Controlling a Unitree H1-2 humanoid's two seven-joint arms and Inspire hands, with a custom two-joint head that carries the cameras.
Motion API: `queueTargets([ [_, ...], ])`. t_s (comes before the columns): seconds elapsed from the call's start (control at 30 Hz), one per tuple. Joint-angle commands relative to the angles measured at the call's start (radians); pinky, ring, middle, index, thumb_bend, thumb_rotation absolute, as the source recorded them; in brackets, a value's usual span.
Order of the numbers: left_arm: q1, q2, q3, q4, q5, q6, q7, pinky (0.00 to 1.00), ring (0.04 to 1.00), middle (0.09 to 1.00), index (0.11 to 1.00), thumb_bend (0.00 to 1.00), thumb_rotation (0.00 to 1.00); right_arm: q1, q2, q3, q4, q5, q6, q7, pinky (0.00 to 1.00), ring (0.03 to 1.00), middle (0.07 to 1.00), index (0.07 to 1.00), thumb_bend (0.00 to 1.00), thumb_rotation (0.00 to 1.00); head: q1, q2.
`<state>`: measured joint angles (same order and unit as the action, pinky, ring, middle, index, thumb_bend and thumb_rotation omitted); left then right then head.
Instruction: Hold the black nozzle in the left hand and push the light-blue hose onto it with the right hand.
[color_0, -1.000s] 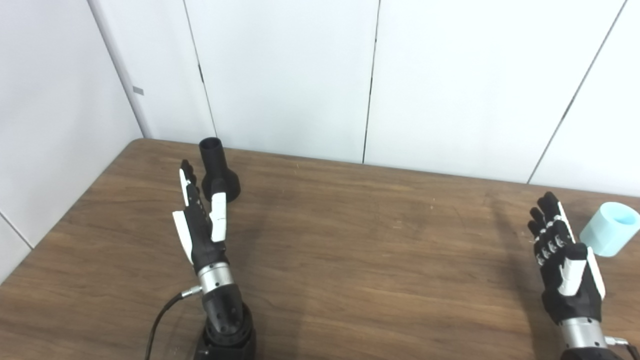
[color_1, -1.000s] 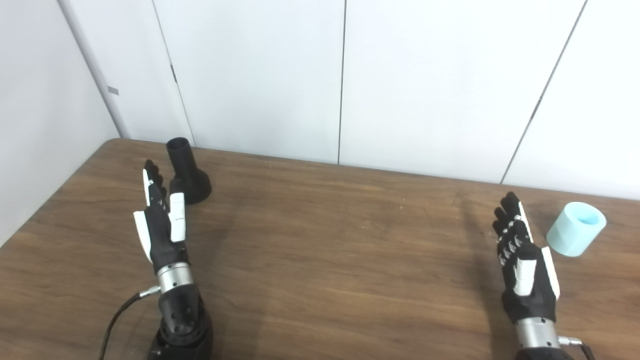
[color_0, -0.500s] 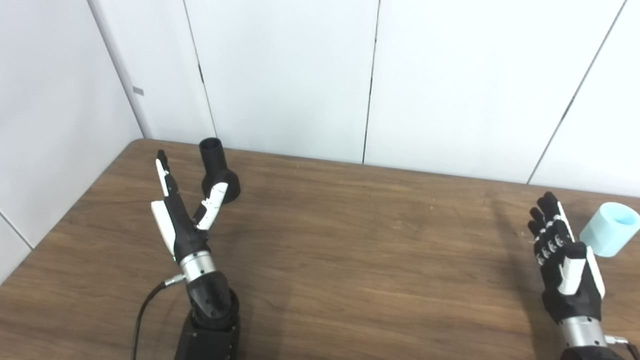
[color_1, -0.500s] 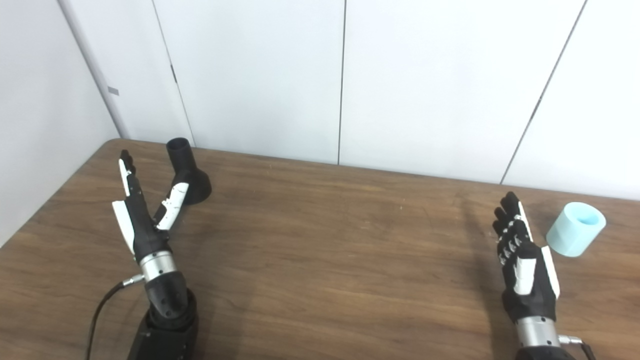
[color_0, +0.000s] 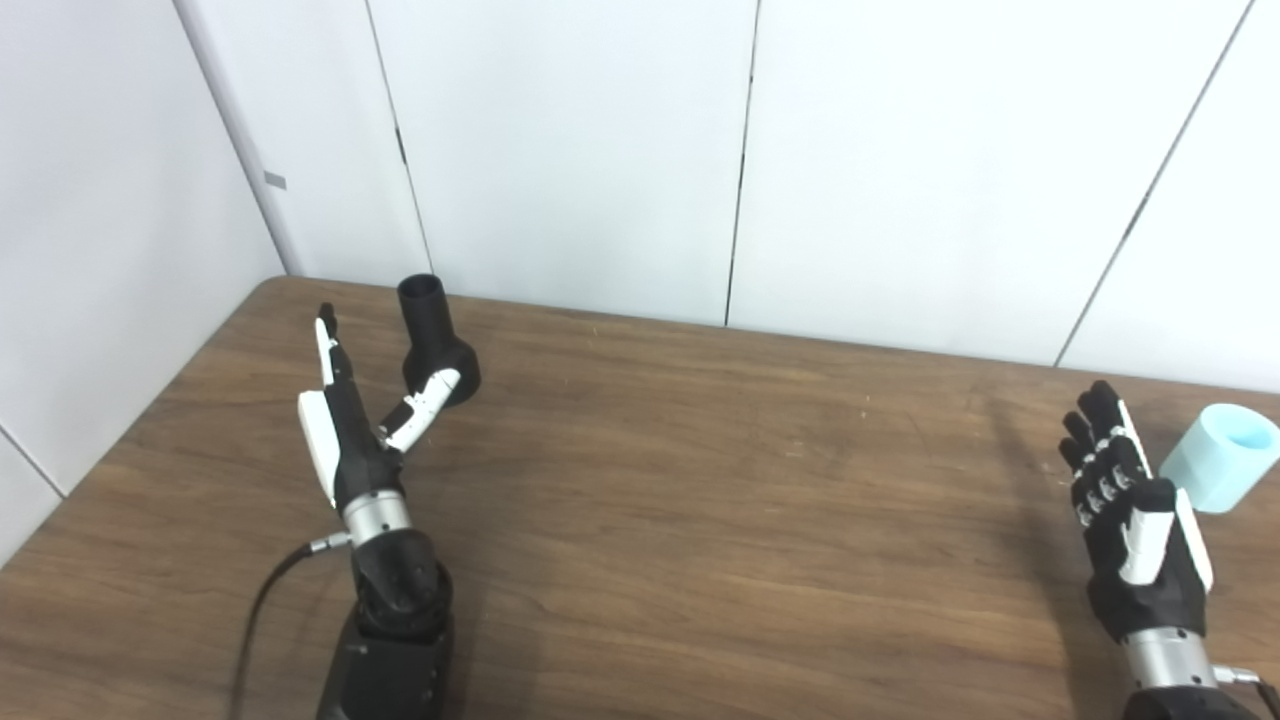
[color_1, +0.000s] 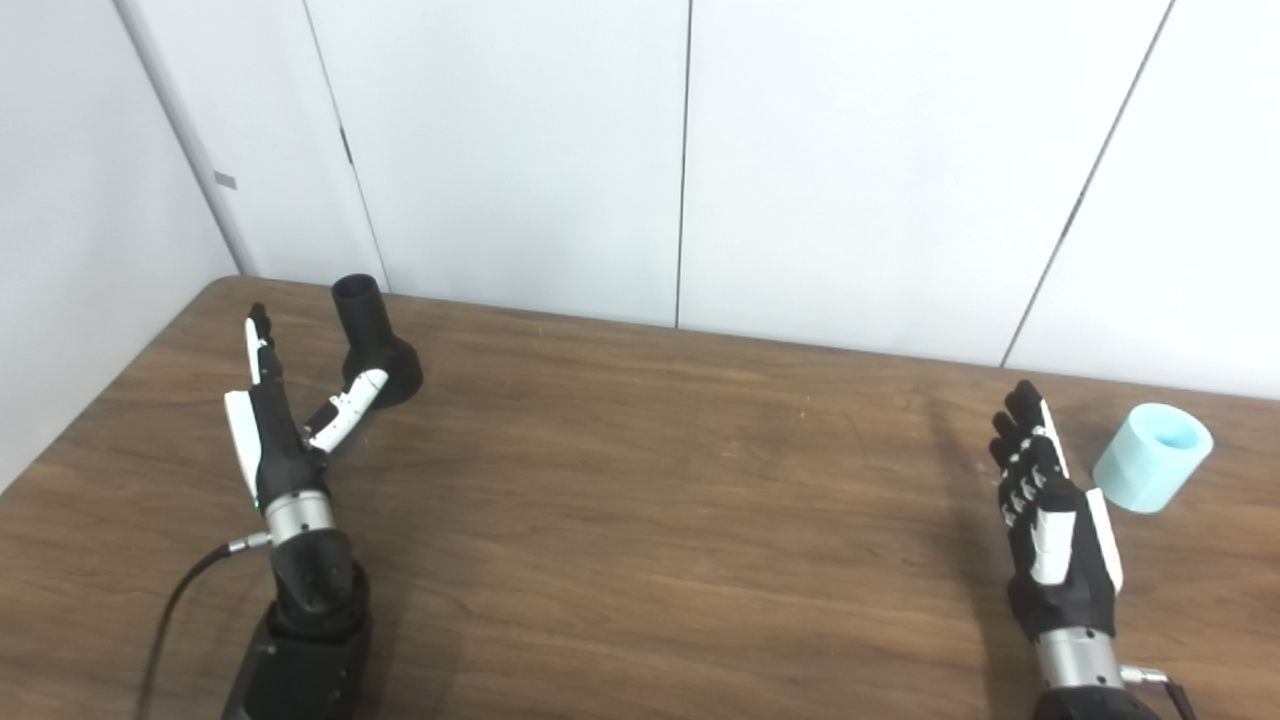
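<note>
The black nozzle (color_0: 436, 339) stands upright on its flared base at the table's far left, its narrow open neck pointing up. My left hand (color_0: 352, 430) is open just in front of it, fingers stretched toward the back and thumb spread out near the nozzle's base; it holds nothing. The light-blue hose (color_0: 1220, 457), a short hollow cylinder, sits at the far right of the table. My right hand (color_0: 1130, 520) is open beside it, to its left and slightly nearer, fingers extended together, apart from the hose.
The wooden table (color_0: 700, 500) ends at white wall panels (color_0: 600, 150) right behind the nozzle. A black cable (color_0: 262, 610) trails from my left wrist.
My left hand shifted left and spread wide, thumb swinging out toward the nozzle's base. My right hand barely moved.
</note>
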<state>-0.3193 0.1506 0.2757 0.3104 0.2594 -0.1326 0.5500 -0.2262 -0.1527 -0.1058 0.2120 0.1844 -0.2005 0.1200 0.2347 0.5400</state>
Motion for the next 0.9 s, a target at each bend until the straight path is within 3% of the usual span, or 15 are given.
queueTargets([
  [0.0,-0.045,0.026,0.001,0.027,-0.01,-0.017,-0.002,0.86,1.0,1.0,0.956,0.83,0.41,0.044,0.019,0.004,0.056,0.007,-0.002,0.007,1.0,1.0,1.0,1.0,0.77,1.0,0.002,0.0],
  [0.13,-0.058,0.051,0.0,0.072,-0.031,-0.016,-0.016,0.84,1.0,1.0,0.886,0.86,0.44,0.046,0.022,0.003,0.054,0.007,0.0,0.004,1.0,1.0,1.0,1.0,0.77,1.0,0.003,-0.001],
  [0.33,-0.066,0.072,0.003,0.072,-0.042,0.019,-0.033,0.84,1.0,1.0,0.873,0.85,0.44,0.049,0.028,0.004,0.046,0.003,0.007,-0.002,1.0,0.992,0.985,1.0,0.78,1.0,-0.002,0.004],
  [0.53,-0.093,0.095,0.009,0.114,-0.059,0.031,-0.035,0.77,0.952,1.0,0.777,0.87,0.44,0.048,0.029,0.001,0.039,0.003,0.017,-0.006,0.98,0.98,0.97,1.0,0.81,1.0,-0.002,0.004],
  [0.63,-0.096,0.096,0.006,0.124,-0.058,0.034,-0.03,0.79,0.94,1.0,0.737,0.87,0.44,0.048,0.031,0.001,0.037,0.002,0.02,-0.008,0.97,0.976,0.964,1.0,0.82,1.0,-0.004,0.007],
  [0.77,-0.089,0.088,-0.008,0.117,-0.043,0.054,-0.024,0.97,0.965,1.0,0.697,0.88,0.43,0.05,0.031,0.001,0.036,-0.004,0.022,-0.011,0.97,0.973,0.96,0.999,0.82,1.0,-0.004,0.006],
  [0.87,-0.087,0.092,-0.018,0.12,-0.041,0.066,-0.029,1.0,0.997,1.0,0.687,0.9,0.44,0.051,0.031,0.001,0.036,-0.011,0.023,-0.014,0.97,0.972,0.959,0.996,0.79,1.0,-0.004,0.006],
])
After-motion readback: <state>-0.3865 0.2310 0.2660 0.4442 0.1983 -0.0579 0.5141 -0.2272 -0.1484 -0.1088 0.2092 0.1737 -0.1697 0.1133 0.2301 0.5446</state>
